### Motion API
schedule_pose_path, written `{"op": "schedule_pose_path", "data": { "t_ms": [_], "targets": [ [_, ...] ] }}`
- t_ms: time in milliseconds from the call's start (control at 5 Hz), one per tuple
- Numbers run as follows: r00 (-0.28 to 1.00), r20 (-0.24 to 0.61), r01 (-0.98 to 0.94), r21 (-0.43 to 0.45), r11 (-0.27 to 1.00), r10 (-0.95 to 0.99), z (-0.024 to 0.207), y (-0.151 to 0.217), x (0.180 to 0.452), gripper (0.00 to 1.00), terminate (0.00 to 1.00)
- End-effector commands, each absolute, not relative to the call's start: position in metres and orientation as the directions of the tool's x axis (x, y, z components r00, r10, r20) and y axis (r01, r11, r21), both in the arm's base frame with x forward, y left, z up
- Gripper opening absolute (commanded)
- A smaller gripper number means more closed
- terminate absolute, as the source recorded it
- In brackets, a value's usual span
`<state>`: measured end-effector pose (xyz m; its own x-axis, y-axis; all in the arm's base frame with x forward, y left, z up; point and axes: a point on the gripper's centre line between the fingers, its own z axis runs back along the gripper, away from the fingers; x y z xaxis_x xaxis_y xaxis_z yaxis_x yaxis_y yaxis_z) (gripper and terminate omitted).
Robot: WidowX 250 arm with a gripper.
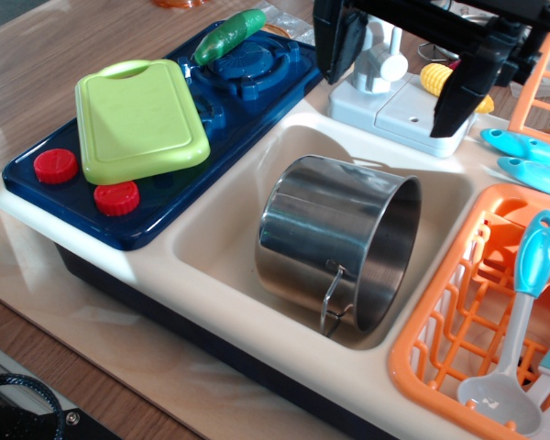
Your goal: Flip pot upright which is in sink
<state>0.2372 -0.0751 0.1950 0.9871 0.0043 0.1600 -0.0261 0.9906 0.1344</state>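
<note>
The shiny steel pot [335, 240] lies on its side in the cream-white sink [215, 229], its mouth turned to the right toward the dish rack. One thin wire loop handle [333, 298] hangs at its near side. My black gripper [399, 78] hangs above the far rim of the sink, over the faucet. Its two fingers [337, 41] are spread wide apart, with nothing between them. It is above and behind the pot, not touching it.
A white toy faucet block [394, 101] stands behind the sink. A blue stovetop [165, 137] at left holds a green cutting board [139, 119] and a green vegetable [231, 33]. An orange dish rack [477, 321] with a blue-handled ladle [522, 321] stands at right.
</note>
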Motion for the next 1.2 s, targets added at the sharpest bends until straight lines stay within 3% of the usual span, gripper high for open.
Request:
{"op": "schedule_pose_path", "data": {
  "t_ms": [0, 400, 1000],
  "targets": [
    [0.987, 0.16, -0.026, 0.134, 0.991, 0.004, 0.195, -0.075, 0.237, 1.0, 0.0],
    [0.98, 0.174, 0.048, 0.274, 0.961, -0.098, 0.178, -0.089, 0.242, 1.0, 0.0],
    [0.969, 0.232, 0.004, 0.312, 0.95, -0.08, 0.138, -0.086, 0.232, 1.0, 0.0]
  ]
}}
